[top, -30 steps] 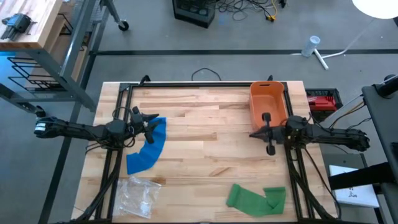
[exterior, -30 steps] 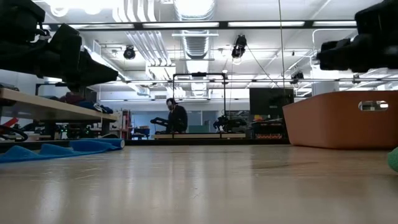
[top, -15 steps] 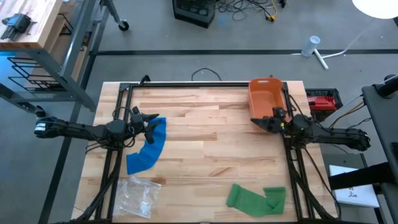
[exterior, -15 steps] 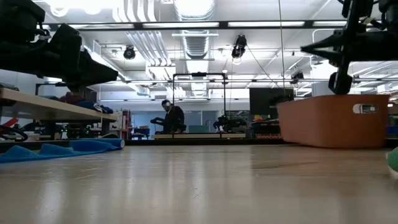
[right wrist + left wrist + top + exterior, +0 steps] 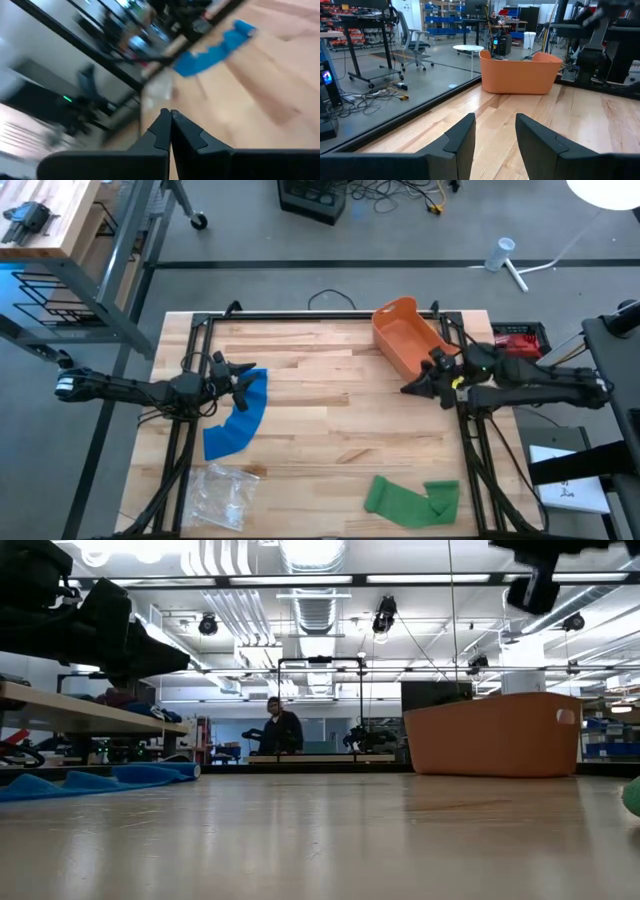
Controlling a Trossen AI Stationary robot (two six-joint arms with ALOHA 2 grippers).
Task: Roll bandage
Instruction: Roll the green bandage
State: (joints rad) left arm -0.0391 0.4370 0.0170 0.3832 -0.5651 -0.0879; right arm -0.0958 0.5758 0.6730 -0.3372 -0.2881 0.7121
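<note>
1. The blue bandage point(image 5: 239, 418) lies unrolled in a loose curve on the left side of the desk point(image 5: 330, 410), its far end under my left end effector point(image 5: 243, 374). The low view shows it flat on the wood at the left edge.
2. My left end effector hovers over that far end with its fingers point(image 5: 461, 137) partly apart and nothing between them; the left wrist view shows only bare wood in the gap.
3. My right end effector point(image 5: 412, 389) sits on the right side of the desk, just beside the orange bin point(image 5: 405, 337), fingers pressed together and empty. It is well apart from the bandage.
4. A green bandage point(image 5: 412, 498) lies crumpled at the near right, and a clear plastic bag point(image 5: 225, 493) at the near left, just beyond the blue strip's near end.
5. To roll well, I judge I should pinch one end squarely across its width, not at a corner, so the roll starts straight.
6. The right end effector should cross over to pin or tension the free end; otherwise the soft strip will likely slide or wind crooked.
</note>
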